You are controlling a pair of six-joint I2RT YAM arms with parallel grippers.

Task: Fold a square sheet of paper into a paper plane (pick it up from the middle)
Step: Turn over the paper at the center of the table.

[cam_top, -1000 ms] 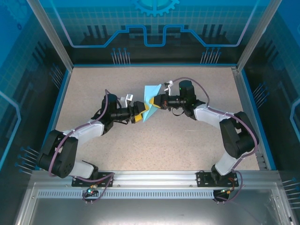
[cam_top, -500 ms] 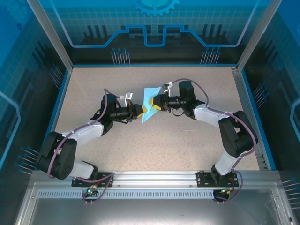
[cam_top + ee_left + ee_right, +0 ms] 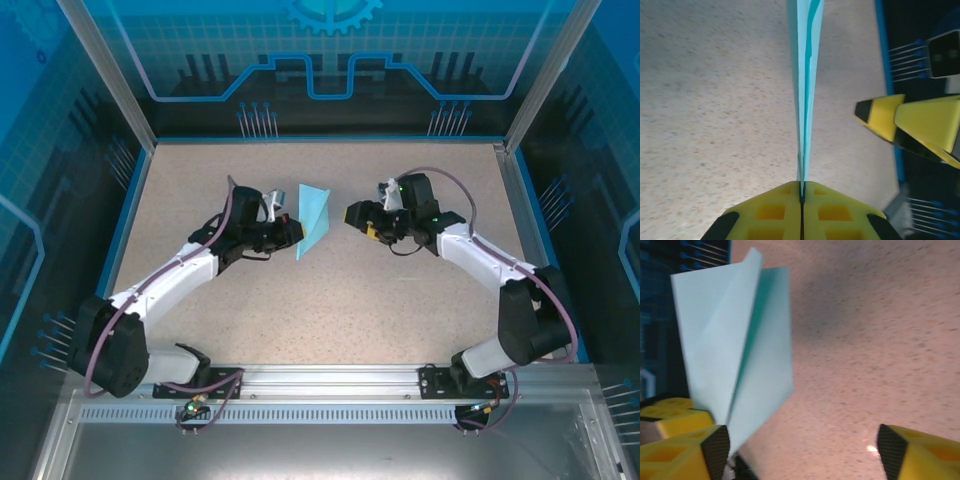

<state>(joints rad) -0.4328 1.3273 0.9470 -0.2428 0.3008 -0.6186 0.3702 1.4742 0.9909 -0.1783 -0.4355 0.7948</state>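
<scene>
Pinching the paper plane (image 3: 805, 90) between the two yellow left fingers (image 3: 770, 212), pressed flat together with just a dark seam and the paper's edge between them. Seen edge-on from the left wrist as a thin cyan blade running straight away from the left gripper (image 3: 801, 189), with the speckled table (image 3: 715, 100) behind. Viewed from above, gripped at its lower left edge by the left gripper (image 3: 294, 231), over the middle of the table (image 3: 400, 300), wide end toward the far wall, narrow tip toward the near side. Shown broadside from the right wrist: paper plane (image 3: 740, 350) with folded layers fanning slightly apart, a darker teal inner face between pale flaps. Spread wide and holding nothing: black-tipped right fingers (image 3: 685, 455) at the bottom corners of the right wrist view, right gripper (image 3: 802, 447) released. From above, right gripper (image 3: 352, 214) just to the right of the plane, apart from it, bare table between.
</scene>
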